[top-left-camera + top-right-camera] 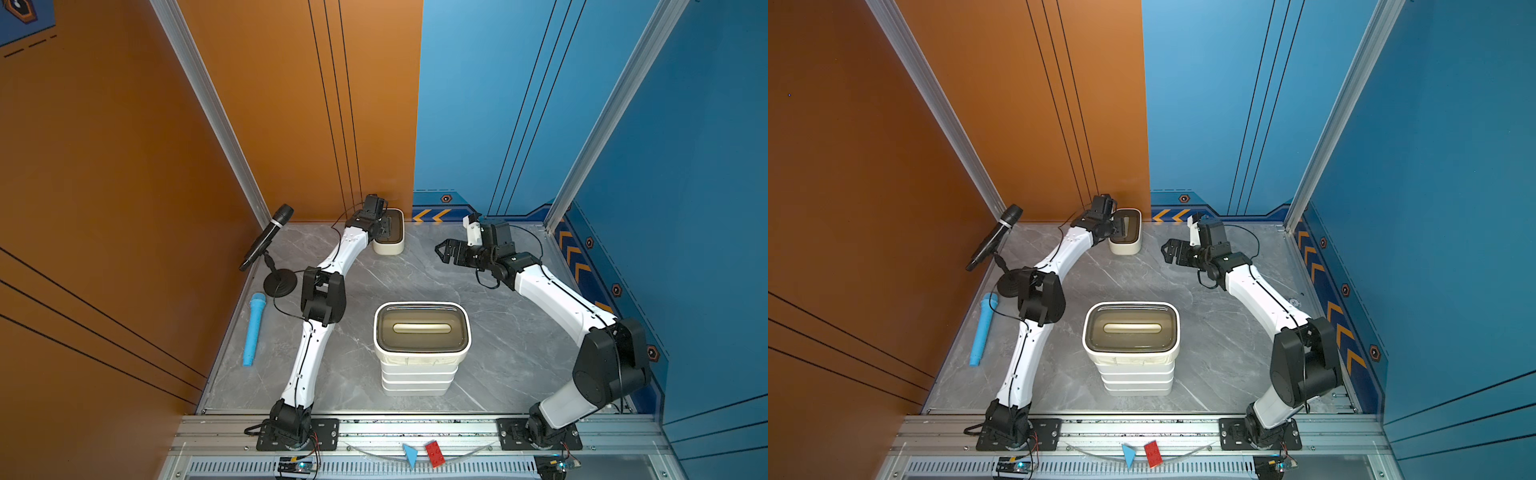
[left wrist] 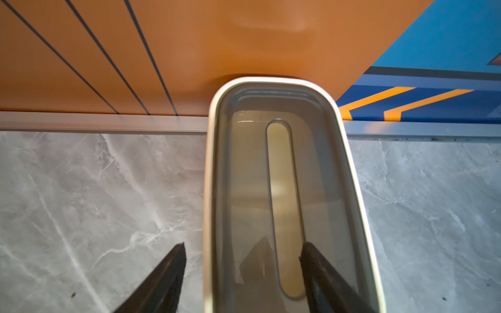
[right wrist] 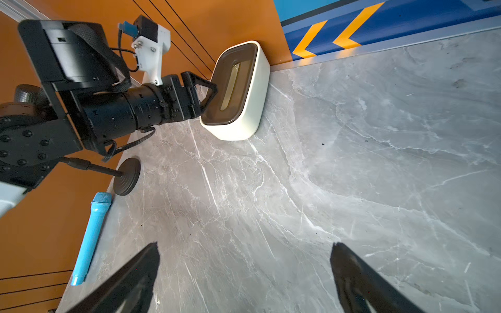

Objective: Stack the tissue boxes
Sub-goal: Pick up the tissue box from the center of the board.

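In both top views the stack of tissue boxes (image 1: 420, 353) stands mid-table, with the lone tissue box (image 1: 1126, 237) at the back wall (image 1: 1059, 124). Left wrist: the left gripper (image 2: 244, 245) straddles the box's rim, and I cannot tell whether it grips. Right wrist: the right gripper (image 3: 245, 244) is spread wide and empty over open marble table (image 3: 352, 162).

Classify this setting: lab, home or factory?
Probably a purpose-built robot test cell: two arms bolted to an aluminium rail, printed wall panels, orange and blue, in metal framing, staged props like the blue microphone.
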